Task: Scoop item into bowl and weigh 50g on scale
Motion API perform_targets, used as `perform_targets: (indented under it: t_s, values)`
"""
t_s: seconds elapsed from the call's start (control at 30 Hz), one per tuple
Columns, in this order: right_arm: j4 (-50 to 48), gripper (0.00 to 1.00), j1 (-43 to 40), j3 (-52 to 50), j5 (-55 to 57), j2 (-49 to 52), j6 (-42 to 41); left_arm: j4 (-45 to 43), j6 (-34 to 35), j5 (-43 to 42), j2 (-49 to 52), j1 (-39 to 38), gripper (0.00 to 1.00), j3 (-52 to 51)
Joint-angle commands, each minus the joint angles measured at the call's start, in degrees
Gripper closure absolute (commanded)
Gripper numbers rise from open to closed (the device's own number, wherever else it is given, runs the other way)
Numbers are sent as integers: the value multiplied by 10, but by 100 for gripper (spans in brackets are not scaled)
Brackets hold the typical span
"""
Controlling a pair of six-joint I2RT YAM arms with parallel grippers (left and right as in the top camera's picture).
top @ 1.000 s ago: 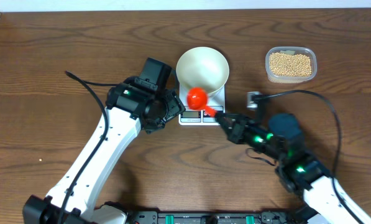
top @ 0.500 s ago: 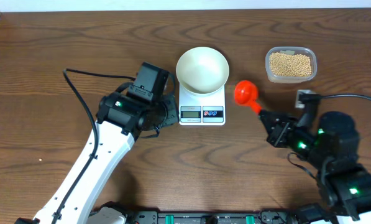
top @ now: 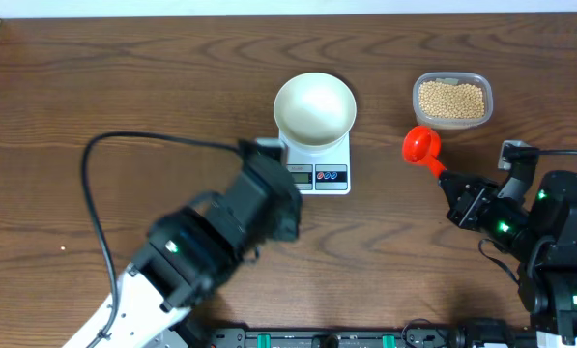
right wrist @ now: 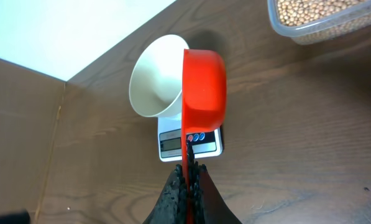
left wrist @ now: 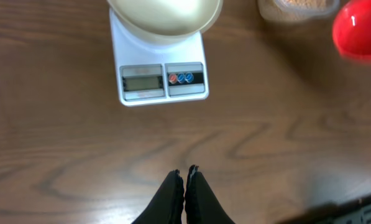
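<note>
left fingers [left wrist: 184, 190] closed, empty, on the near side of the scale [top: 317, 176]; right fingers [right wrist: 181, 185] grip a red scoop [top: 421, 145], right of the bowl [top: 314, 108].

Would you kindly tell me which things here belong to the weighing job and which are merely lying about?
Job: beans, clear tub, red scoop, white bowl, scale.
Lying about: only a black cable.

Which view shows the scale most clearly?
Left wrist: the scale faces the camera, display and buttons unobstructed. Overhead shows it small; in the right wrist view, the red scoop partly covers it.
</note>
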State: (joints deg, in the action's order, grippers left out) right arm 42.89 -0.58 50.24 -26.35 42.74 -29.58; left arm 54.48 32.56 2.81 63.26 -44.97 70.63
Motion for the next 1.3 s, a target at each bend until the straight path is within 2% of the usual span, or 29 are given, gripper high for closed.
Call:
perform_targets:
  t_s: [0.0, 0.07, 0.2, 0.43, 0.57, 0.7, 1.0, 1.27]
  values:
    - [10, 99, -35, 16, -55, -1, 35, -16, 79, 110, 1, -76, 93, -56]
    - [18, 99, -47, 16, -57, -1, 39, -58, 100, 125, 2, -105, 93, -94]
    - [26, 99, -55, 16, -57, -1, 53, -160, 85, 125, 17, -129, 93, -161]
    - [30, 99, -55, 16, -57, -1, 61, -283, -58, 116, 109, -129, 93, -205]
    - [37, 99, -55, 16, -57, -1, 62, -342, -96, 92, 166, -121, 92, -204]
    - [50, 99, -55, 16, -57, -1, 75, -374, -97, 92, 209, -102, 92, -204]
    - [55, 99, -55, 16, -56, -1, 87, -438, -173, 83, 261, -62, 93, -204]
    - [55, 99, -55, 16, -55, -1, 91, -479, -195, 83, 292, -37, 92, -204]
